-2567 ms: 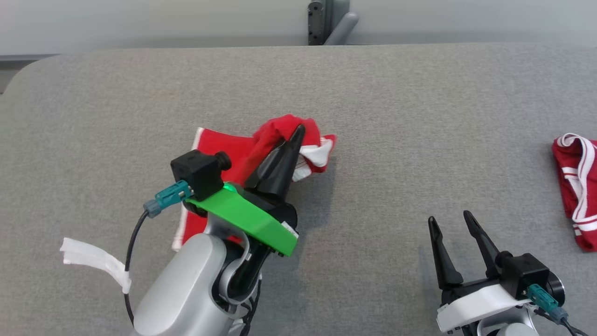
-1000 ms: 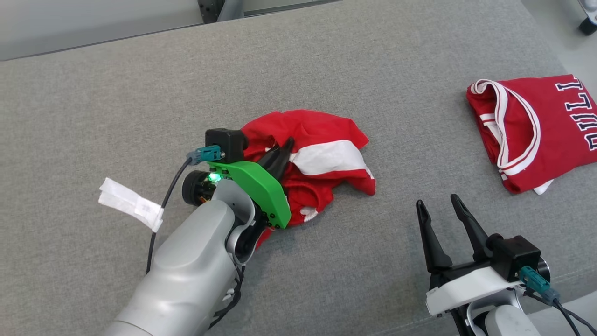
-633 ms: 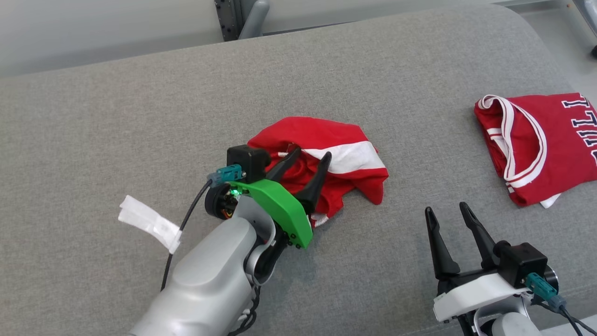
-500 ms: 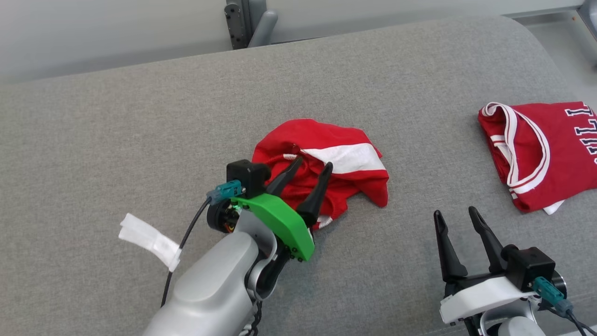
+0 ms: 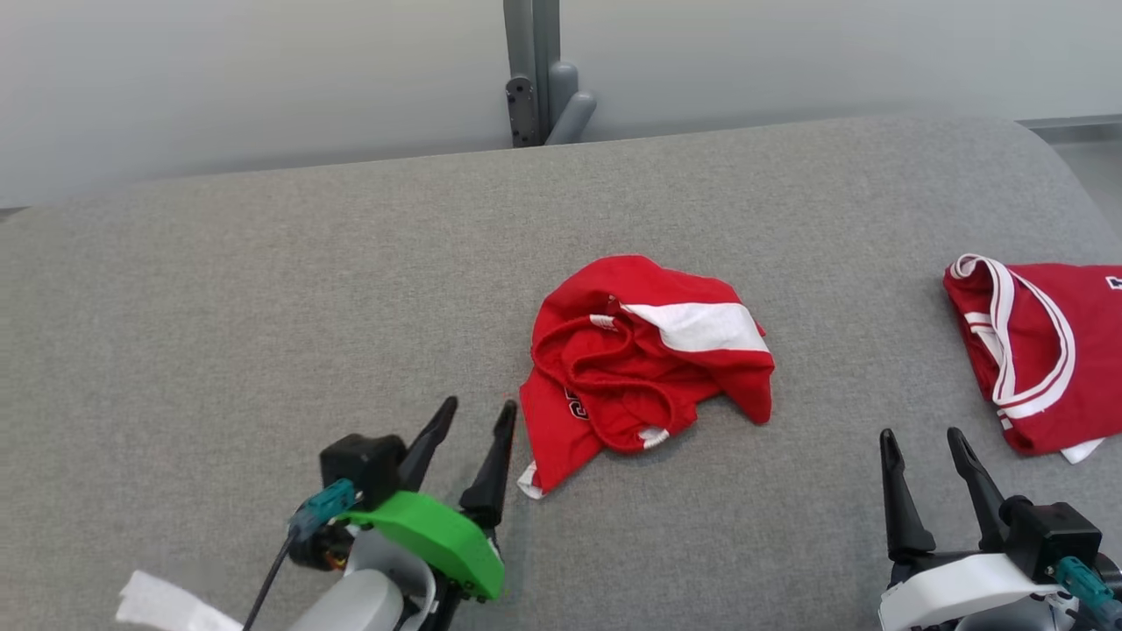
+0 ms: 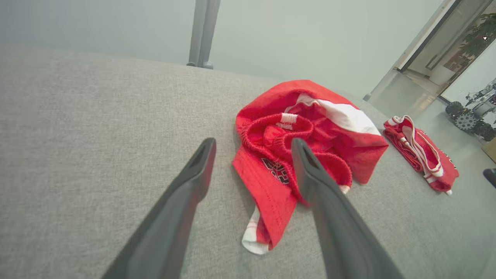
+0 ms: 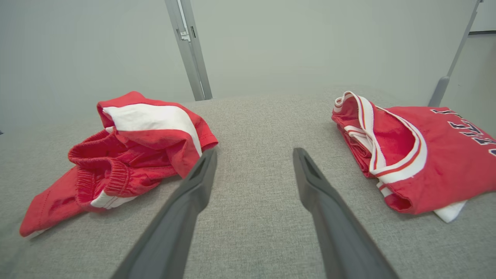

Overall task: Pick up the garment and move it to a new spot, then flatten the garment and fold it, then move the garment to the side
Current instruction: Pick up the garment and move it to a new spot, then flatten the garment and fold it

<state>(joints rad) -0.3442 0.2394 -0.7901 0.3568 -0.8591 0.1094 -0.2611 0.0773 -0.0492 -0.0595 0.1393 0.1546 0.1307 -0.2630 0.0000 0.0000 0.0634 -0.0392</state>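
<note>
Hovering left gripper [image 5: 479, 403] spread, empty, beside garment [image 5: 649, 368] | right gripper [image 5: 920, 433] spread, empty

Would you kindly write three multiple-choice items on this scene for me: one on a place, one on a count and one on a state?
1. Where do the crumpled red shorts lie on the grey table?
A. Near the middle
B. At the far left edge
C. Hanging off the near edge

2. How many red garments are on the table?
A. One
B. Two
C. Three

3. What state is the left end effector in?
A. Open, holding nothing
B. Shut on the shorts
C. Shut, holding nothing

Answers:
1 A: the head view shows bare table on every side of the shorts.
2 B: there are the shorts and a folded jersey towards the right.
3 A: its fingers stand apart over bare table, just short of the shorts.
</note>
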